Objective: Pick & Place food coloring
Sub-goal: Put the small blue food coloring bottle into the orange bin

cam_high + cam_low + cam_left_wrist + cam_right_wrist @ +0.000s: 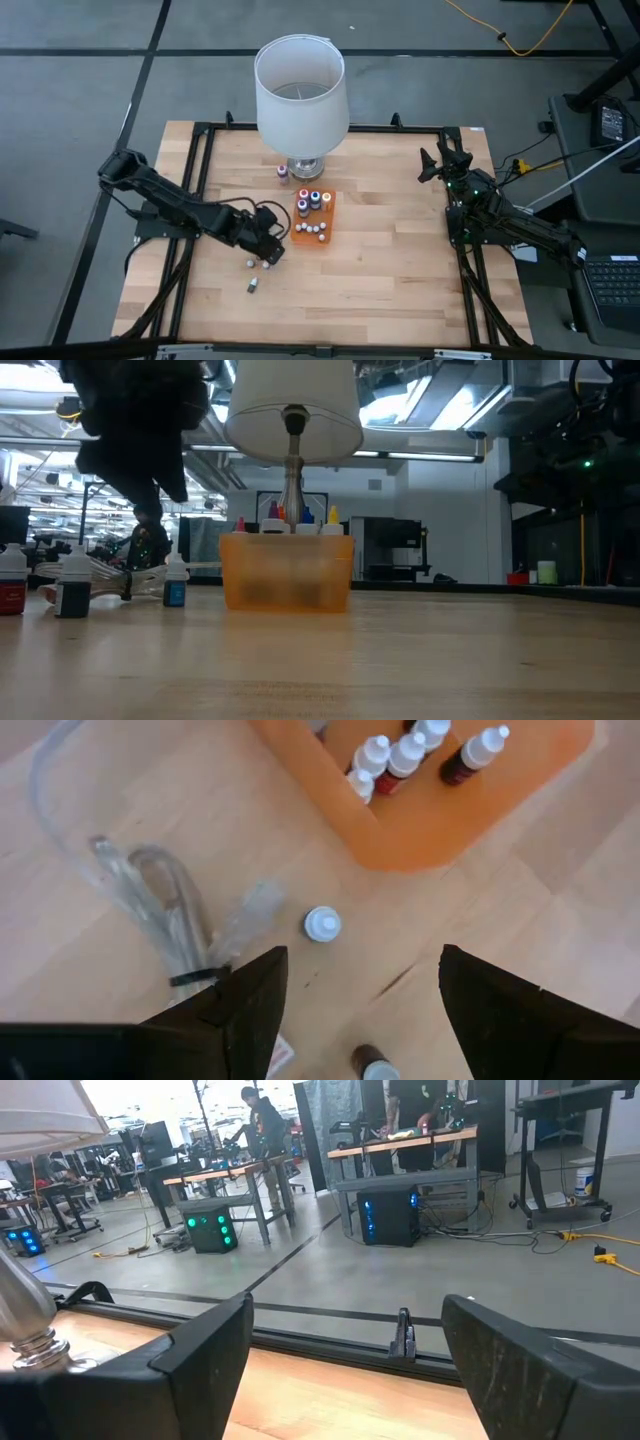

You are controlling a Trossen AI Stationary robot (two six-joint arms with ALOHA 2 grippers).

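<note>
Your left hand [268,247] hovers at frame centre-left, fingers spread and grasping nothing, above loose food coloring bottles [259,263] on the desk [390,260]. More bottles stand in the orange tray [324,228] just right of it. Your right hand [435,164] waits released at upper right.

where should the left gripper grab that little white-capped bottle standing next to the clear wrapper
Judging by its pose, take the white-capped bottle from straight above, fingers closing on the sides of the cap or the body just below it. It stands upright, cap facing the left gripper, whose fingers are open. The clear wrapper lies on one side and the orange tray on another, so line the fingers up along the free wood.
</note>
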